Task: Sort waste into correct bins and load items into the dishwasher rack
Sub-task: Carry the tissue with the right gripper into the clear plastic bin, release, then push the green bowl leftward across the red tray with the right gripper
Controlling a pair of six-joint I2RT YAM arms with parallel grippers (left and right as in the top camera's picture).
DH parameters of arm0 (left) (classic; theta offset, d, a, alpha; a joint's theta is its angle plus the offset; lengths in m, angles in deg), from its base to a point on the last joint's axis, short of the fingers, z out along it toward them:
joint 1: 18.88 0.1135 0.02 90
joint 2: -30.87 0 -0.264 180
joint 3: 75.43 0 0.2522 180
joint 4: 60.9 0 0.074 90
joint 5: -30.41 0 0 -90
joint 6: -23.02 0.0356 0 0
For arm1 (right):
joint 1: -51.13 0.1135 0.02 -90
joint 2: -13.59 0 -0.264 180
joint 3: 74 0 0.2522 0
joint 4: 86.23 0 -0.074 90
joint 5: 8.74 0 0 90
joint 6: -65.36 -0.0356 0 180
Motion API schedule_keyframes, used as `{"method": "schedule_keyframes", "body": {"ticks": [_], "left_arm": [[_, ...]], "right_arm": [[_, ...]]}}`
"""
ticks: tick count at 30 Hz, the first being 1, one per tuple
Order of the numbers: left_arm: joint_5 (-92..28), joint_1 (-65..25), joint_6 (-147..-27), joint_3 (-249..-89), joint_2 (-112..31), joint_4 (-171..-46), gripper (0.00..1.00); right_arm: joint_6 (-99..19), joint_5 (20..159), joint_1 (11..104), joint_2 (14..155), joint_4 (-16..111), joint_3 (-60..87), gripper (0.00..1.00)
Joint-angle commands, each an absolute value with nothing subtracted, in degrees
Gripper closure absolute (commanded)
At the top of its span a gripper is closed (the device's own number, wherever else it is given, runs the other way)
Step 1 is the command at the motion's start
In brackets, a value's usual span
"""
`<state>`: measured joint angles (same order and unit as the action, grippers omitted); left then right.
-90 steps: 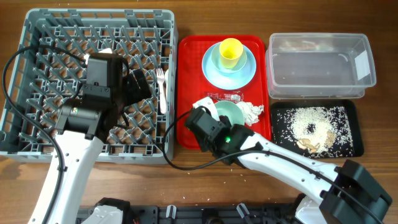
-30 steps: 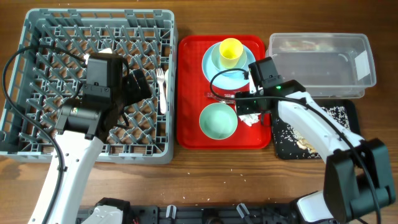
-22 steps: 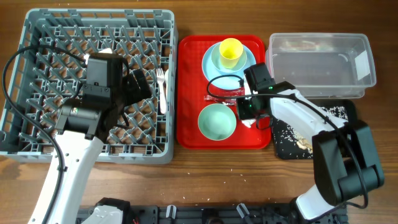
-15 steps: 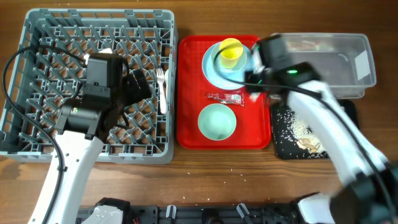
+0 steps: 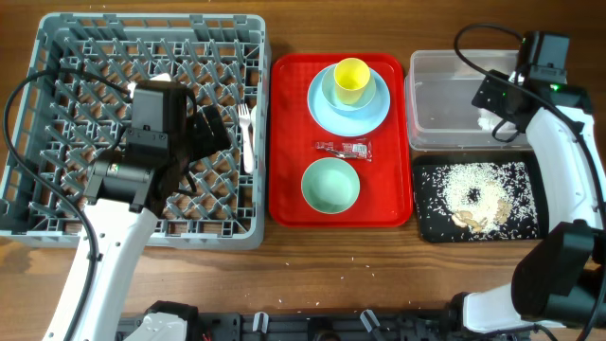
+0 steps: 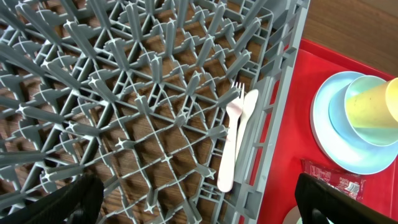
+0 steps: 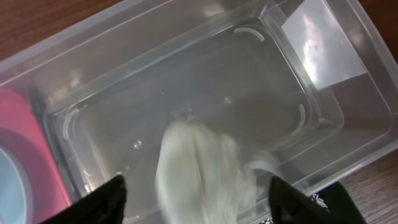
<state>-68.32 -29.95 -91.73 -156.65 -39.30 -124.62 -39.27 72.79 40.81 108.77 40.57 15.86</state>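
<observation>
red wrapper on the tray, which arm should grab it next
Right, probably. The right gripper is open over the clear tub, where the wrapper likely goes, beside the red tray. The left gripper sits over the rack, behind its wall.

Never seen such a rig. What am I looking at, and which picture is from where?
A two-armed robot works at a table. One picture looks down from above; the other two come from cameras on each wrist. The left gripper, open and empty, hangs over the rack, which holds a fork and spoon. The right gripper, open, is above the tub with a blurred napkin loose below it. The red tray carries a plate, cup, green bowl and wrapper. The black tray holds scraps.
</observation>
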Motion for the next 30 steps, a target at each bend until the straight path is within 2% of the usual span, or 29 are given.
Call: {"method": "schedule_keyframes", "body": {"ticks": [1, 4, 7, 12, 16, 18, 19, 22, 24, 25, 30], "left_arm": [[-68.2, -29.6, -91.9, -156.7, -39.3, -124.5, 0.00], [-68.2, -29.6, -91.9, -156.7, -39.3, -124.5, 0.00], [-68.2, -29.6, -91.9, -156.7, -39.3, -124.5, 0.00], [-68.2, -29.6, -91.9, -156.7, -39.3, -124.5, 0.00], [-68.2, -29.6, -91.9, -156.7, -39.3, -124.5, 0.00], [-68.2, -29.6, -91.9, -156.7, -39.3, -124.5, 0.00], [-68.2, -29.6, -91.9, -156.7, -39.3, -124.5, 0.00], [-68.2, -29.6, -91.9, -156.7, -39.3, -124.5, 0.00], [-68.2, -29.6, -91.9, -156.7, -39.3, -124.5, 0.00], [-68.2, -29.6, -91.9, -156.7, -39.3, -124.5, 0.00], [-68.2, -29.6, -91.9, -156.7, -39.3, -124.5, 0.00]], "right_arm": [[-37.9, 75.8, 40.6, 105.3, 39.1, 18.3, 0.14], [-36.6, 75.8, 40.6, 99.9, 37.0, 21.5, 0.00], [-36.6, 77.1, 40.6, 93.9, 34.7, 23.6, 0.00], [-36.6, 94.1, 41.6, 90.6, 29.6, 23.5, 0.00], [-35.1, 94.3, 49.1, 92.7, 26.4, 23.1, 0.02], [-33.9, 94.1, 56.3, 95.2, 26.8, 22.5, 0.05], [-33.8, 92.6, 59.3, 96.7, 26.3, 22.5, 0.13], [-36.2, 84.8, 66.8, 102.9, 22.2, 22.5, 0.50], [-38.6, 83.6, 69.6, 108.4, 19.9, 22.5, 0.90], [-39.9, 83.6, 70.5, 110.9, 18.8, 22.5, 0.96], [-42.9, 84.1, 73.5, 120.5, 16.7, 21.6, 0.96]]}}
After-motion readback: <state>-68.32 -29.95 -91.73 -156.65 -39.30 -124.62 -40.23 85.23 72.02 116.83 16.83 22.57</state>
